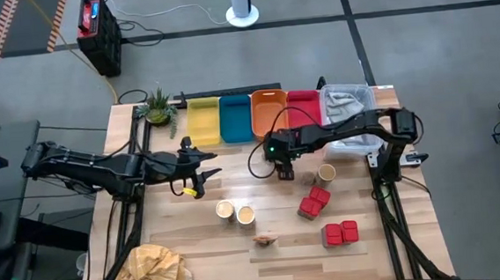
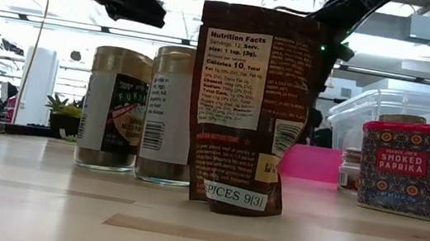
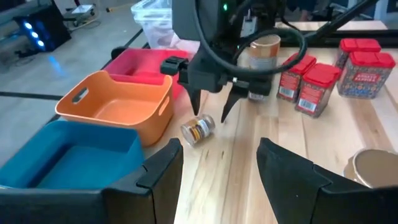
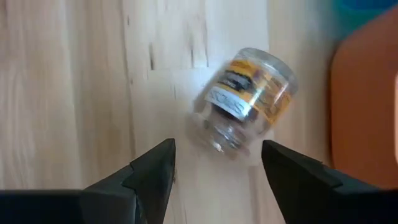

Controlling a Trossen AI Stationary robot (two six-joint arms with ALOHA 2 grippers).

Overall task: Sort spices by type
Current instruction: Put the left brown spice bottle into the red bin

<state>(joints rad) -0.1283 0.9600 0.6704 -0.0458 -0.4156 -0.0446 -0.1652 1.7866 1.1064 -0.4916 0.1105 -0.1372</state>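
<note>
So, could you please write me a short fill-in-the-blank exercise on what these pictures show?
1. The right gripper hovers open above a small jar that lies on its ____.
2. That jar lies beside the ____ tray.
3. In the low view, the paprika tin reads "SMOKED ____".
4. The left gripper is ____ and holds nothing.

Missing words: side; orange; PAPRIKA; open

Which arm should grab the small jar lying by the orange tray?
Right. Its gripper hangs open right over the jar, which lies on its side beside the orange tray. The left gripper is farther off.
</note>
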